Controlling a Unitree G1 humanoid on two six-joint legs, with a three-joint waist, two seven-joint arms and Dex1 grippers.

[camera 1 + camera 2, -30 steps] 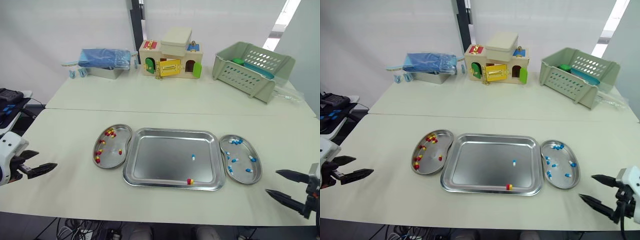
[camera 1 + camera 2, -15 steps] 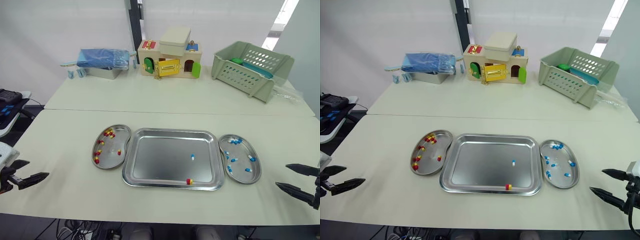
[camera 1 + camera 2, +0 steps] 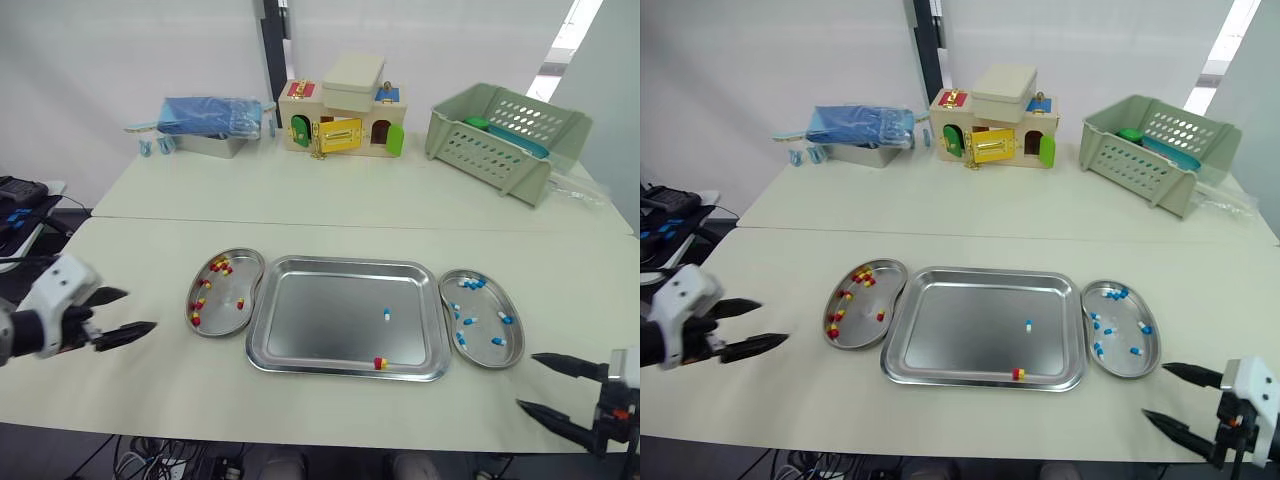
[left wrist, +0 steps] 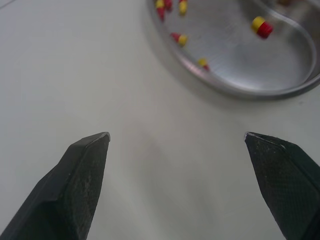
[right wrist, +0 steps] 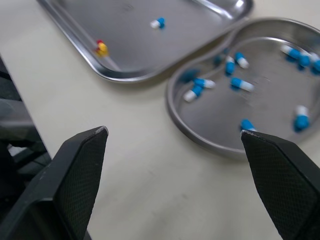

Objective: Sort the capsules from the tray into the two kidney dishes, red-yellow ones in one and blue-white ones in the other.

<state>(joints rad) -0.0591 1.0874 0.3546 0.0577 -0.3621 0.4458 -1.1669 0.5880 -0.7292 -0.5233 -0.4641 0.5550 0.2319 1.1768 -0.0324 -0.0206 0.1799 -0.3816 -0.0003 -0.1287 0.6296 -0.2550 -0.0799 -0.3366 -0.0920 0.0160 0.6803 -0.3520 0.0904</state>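
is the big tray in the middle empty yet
Not empty. The tray holds two capsules: a blue-white capsule toward its right side and a red-yellow capsule against its front rim.

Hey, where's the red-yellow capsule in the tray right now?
In the left eye view, the red-yellow capsule lies against the near rim of the tray, right of centre, nearer the robot than the lone blue-white capsule.

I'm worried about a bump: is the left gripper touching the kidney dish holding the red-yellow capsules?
Apart. In the left wrist view, the left gripper has its open fingers short of the kidney dish rim, with bare table between them.
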